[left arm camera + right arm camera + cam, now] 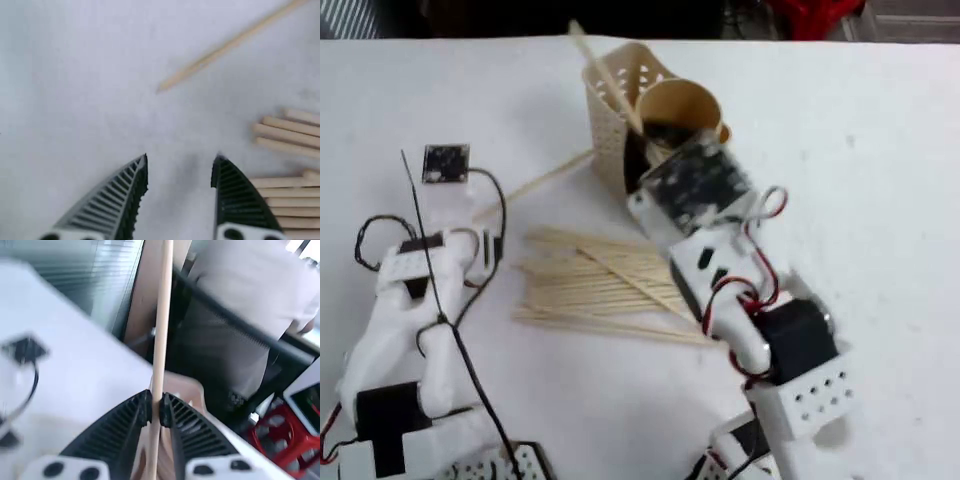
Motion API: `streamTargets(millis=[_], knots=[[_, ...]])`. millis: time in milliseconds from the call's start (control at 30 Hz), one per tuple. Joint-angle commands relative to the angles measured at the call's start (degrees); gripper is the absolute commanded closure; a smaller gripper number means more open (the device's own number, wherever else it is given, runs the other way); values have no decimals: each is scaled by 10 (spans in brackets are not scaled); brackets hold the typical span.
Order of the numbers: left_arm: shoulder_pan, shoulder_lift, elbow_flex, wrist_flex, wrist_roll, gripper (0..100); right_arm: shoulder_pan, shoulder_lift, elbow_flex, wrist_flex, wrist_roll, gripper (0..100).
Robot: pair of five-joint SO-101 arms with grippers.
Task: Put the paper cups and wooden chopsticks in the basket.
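A cream lattice basket (616, 108) stands at the back middle of the table. A tan paper cup (685, 102) leans at its right side; whether it sits inside, I cannot tell. My right gripper (156, 407) hangs over the basket (192, 386), shut on a wooden chopstick (162, 315) whose free end sticks up past the rim (592, 55). A pile of chopsticks (600, 288) lies mid-table, and its ends (290, 165) show beside my left gripper (181, 165). That gripper is open just above the bare tabletop. A single chopstick (225, 47) lies apart, beyond its tips.
The left arm (420, 265) and its cables (495, 215) take up the front left. The right arm (760, 320) stretches from the front right towards the basket. A red stool (285, 435) and a seated person are behind the table.
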Motion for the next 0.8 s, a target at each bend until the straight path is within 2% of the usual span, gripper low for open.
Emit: streamTargets(millis=[0, 133, 267, 567, 767], knots=[[7, -2, -22, -2, 1, 785, 8, 60, -97, -80, -59, 982], [6, -2, -22, -2, 1, 785, 3, 158, -164, -161, -95, 978], [6, -2, -21, -2, 1, 784, 8, 266, -219, -236, -91, 980], [6, -2, -21, 1, 1, 784, 12, 378, -230, -364, -88, 981], [7, -2, -21, 3, 1, 783, 6, 433, -230, -417, 22, 981]])
